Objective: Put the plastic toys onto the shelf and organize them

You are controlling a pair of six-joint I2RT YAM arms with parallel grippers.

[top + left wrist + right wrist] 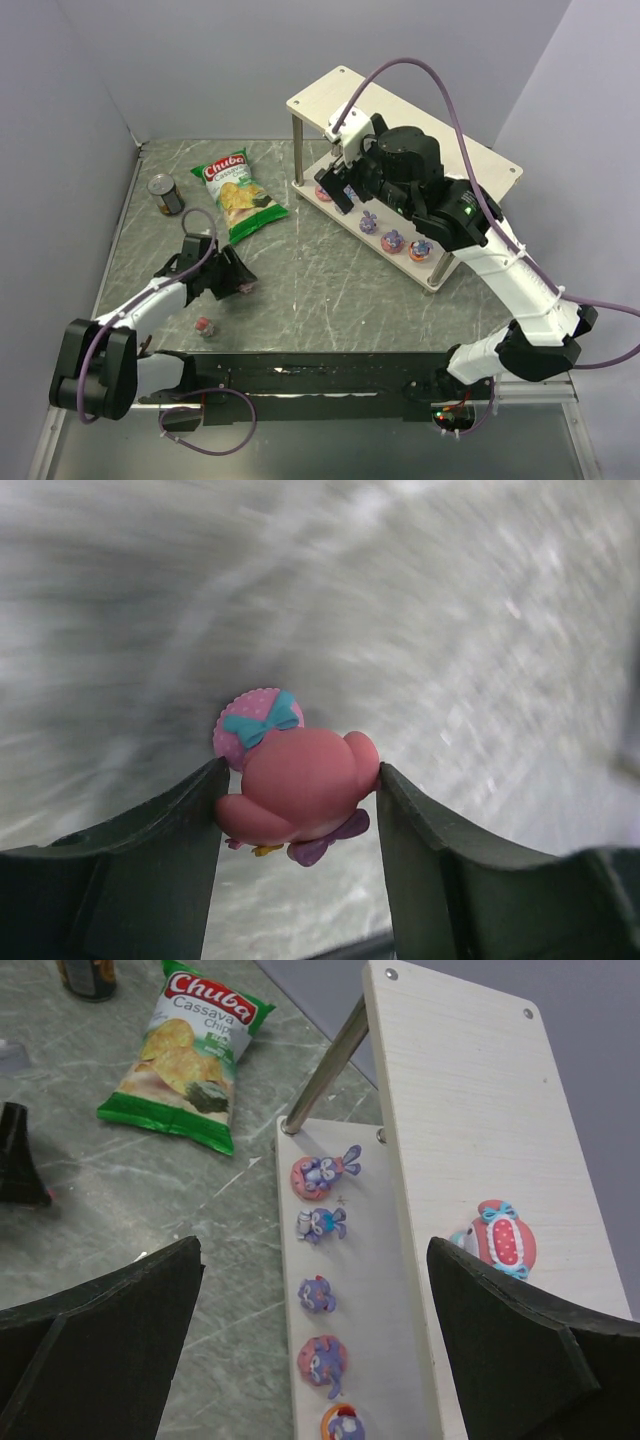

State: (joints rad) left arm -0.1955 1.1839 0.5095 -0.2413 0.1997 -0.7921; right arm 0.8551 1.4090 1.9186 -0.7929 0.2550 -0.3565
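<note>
While the left gripper [300,772] sat lower left in the top view, its two dark fingers [150,880] were clamped on a pink rounded toy [300,795], one pad on each flank. That toy had a dotted pink cap with a teal bow and purple bits underneath. The table [330,290] behind it was smeared in the left wrist view, so no detail was readable there.

Right gripper [315,1250] hung over the shelf [318,97], upper right of the top view. Its fingers were spread wide with nothing between them.

Seen down through that gap:
- Lower board [375,1260] carried a row of five purple toys [316,1293] running top to bottom along its left edge. They were spaced apart and not touching.
- Several of them sat on orange-pink bases. The bottom one was cut off by the frame edge.
- Upper board [450,1090] held one red-pink toy [503,1242] with a teal bow, right of centre in the right wrist view.
- A metal post [325,1065] rose at the lower board's top left corner.

One more small reddish toy [204,326] lay loose on the table, just below the left gripper in the top view and apart from it. The chip bag [238,195] lay flat, upper left of centre, with its lower end near the left gripper. The dark can [166,194] stood upright left of the bag, close but not touching.
</note>
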